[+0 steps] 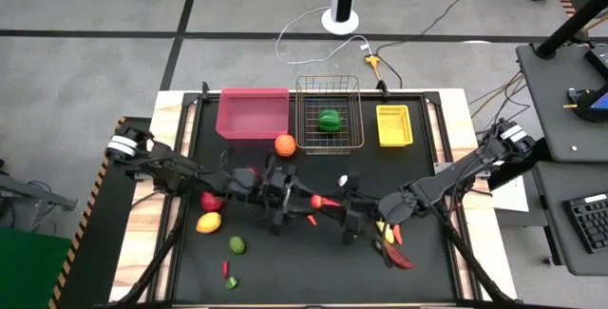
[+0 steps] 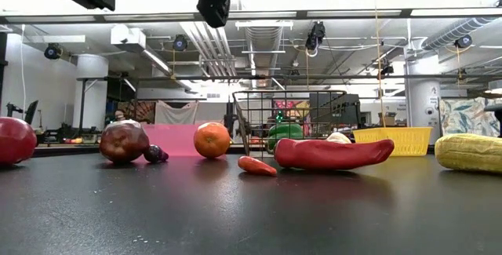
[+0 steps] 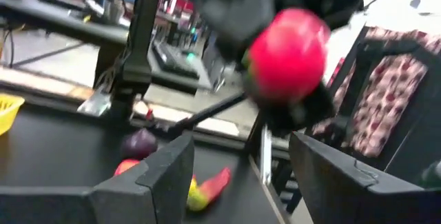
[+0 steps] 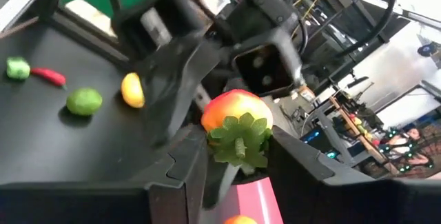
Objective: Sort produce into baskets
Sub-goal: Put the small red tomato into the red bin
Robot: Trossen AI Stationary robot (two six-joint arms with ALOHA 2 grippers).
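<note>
High view: the right gripper (image 1: 334, 210) is closed on a red fruit (image 1: 317, 201) above the mat's centre. The left gripper (image 1: 283, 202) faces it from 9 o'clock, just beside the fruit. At the far edge a pink bin (image 1: 253, 113) sits at 11 o'clock, a wire basket (image 1: 330, 117) holding a green pepper (image 1: 329, 120) at 12, and a yellow bin (image 1: 393, 125) at 1. An orange (image 1: 284, 144) lies just in front of the pink bin. An apple (image 1: 211, 201), lemon (image 1: 208, 222) and lime (image 1: 237, 244) lie at 8 to 9 o'clock. Chillies (image 1: 397, 258) lie at 4.

Low view: neither gripper's fingers show clearly. An apple (image 2: 123, 142), onion (image 2: 154, 154), orange (image 2: 212, 140), a small chilli (image 2: 257, 165), a large chilli (image 2: 333, 153) and corn (image 2: 469, 151) rest on the mat.

Left wrist view: the left gripper (image 3: 238, 156) is open and empty. The red fruit (image 3: 286, 55) hangs beyond it in the other gripper's grasp, above an onion (image 3: 140, 143).

Right wrist view: the right gripper (image 4: 238, 160) clamps the red fruit (image 4: 234, 122), its green stalk end toward the camera. The left gripper (image 4: 207, 52) is close behind it.
</note>
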